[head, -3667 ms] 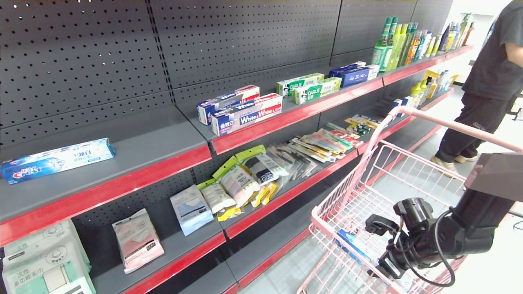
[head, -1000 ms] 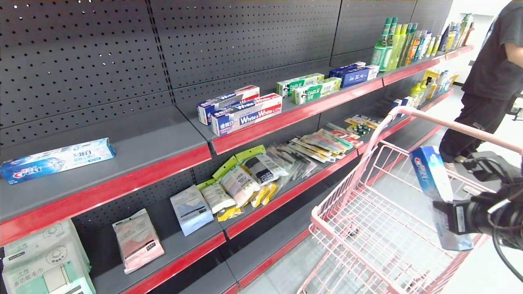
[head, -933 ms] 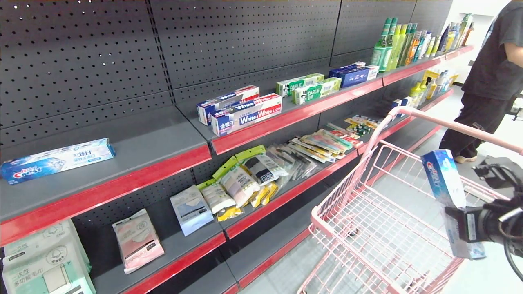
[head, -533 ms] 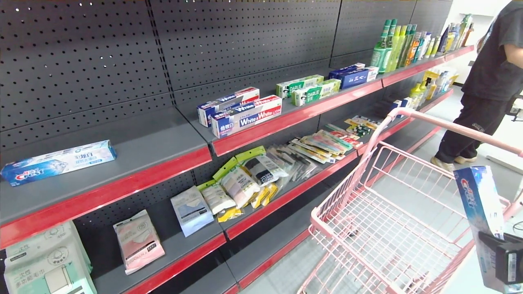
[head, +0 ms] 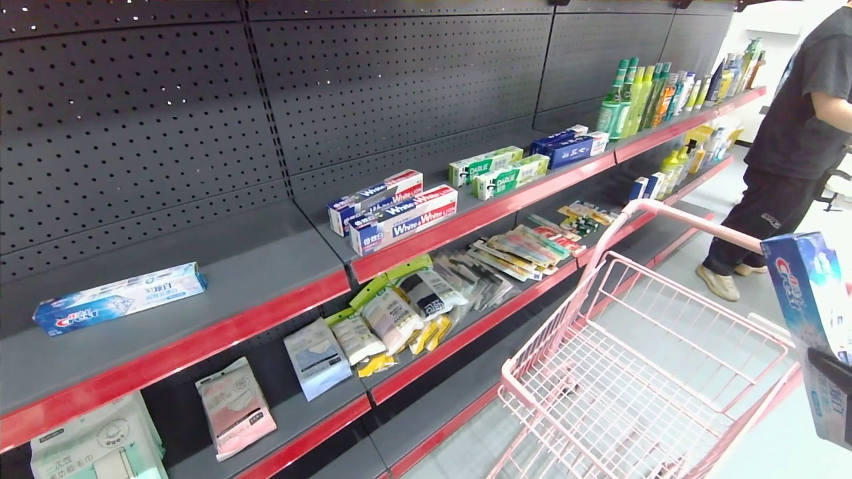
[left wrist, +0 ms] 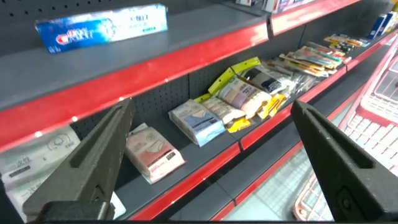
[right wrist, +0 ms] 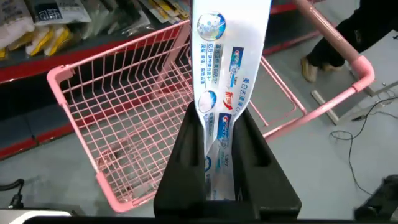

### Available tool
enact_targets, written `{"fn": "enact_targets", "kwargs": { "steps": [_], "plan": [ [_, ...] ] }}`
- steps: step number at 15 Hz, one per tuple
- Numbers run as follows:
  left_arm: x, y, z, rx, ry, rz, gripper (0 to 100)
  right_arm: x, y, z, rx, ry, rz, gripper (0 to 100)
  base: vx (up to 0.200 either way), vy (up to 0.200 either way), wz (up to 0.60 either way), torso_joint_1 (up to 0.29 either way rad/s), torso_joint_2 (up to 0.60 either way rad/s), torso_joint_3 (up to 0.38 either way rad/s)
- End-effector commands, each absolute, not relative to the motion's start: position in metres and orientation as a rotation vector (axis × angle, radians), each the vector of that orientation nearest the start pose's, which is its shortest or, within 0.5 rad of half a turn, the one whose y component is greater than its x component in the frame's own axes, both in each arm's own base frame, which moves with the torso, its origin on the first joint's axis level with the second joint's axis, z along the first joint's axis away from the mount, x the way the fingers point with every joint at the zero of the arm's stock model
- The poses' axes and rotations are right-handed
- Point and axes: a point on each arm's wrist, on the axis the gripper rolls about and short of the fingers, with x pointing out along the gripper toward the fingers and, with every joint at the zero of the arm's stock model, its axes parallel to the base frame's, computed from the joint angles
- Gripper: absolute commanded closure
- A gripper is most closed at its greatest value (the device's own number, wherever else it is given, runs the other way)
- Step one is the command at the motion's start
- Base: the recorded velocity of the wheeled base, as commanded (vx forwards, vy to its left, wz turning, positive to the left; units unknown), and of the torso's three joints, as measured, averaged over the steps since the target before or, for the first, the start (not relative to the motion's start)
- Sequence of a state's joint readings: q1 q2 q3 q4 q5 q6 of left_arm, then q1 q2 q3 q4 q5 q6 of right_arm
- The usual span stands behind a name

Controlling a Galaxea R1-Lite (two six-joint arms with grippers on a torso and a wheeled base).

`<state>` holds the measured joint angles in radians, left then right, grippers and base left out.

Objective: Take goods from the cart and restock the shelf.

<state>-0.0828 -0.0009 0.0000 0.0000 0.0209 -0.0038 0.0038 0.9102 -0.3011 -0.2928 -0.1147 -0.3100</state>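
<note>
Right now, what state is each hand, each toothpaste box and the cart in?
Left hand: open, holding nothing.
Right hand: shut on the blue-and-white cardboard toothpaste box.
Held box: on end, not yet shelved.
Matching toothpaste box: lying flat on the grey upper shelf.
Pink wire shopping cart: upright, no boxes in its basket.

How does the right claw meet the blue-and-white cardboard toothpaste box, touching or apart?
Touching. The right wrist view shows the right claw with black fingers pressed against both faces of the blue-and-white cardboard toothpaste box, no gap.
</note>
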Motion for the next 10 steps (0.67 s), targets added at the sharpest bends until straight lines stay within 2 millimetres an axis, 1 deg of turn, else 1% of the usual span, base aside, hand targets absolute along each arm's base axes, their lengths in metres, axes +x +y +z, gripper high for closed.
{"fn": "enact_targets", "kwargs": {
  "steps": [1, 5, 10],
  "plan": [
    [-0.023, 0.002, 0.075, -0.005, 0.0, -0.061, 0, 0.113, -0.002, 0.165, -0.328, 0.38, -0.05, 100, 0.0, 0.0, 0.0, 0.178, -0.39, -0.212],
    [-0.023, 0.002, 0.075, -0.005, 0.0, -0.061, 0, 0.121, -0.002, 0.164, -0.329, 0.406, -0.046, 100, 0.0, 0.0, 0.0, 0.179, -0.37, -0.199],
    [-0.023, 0.002, 0.075, -0.005, 0.0, -0.061, 0, 0.124, -0.002, 0.164, -0.331, 0.414, -0.044, 100, 0.0, 0.0, 0.0, 0.17, -0.36, -0.186]
  ]
}}
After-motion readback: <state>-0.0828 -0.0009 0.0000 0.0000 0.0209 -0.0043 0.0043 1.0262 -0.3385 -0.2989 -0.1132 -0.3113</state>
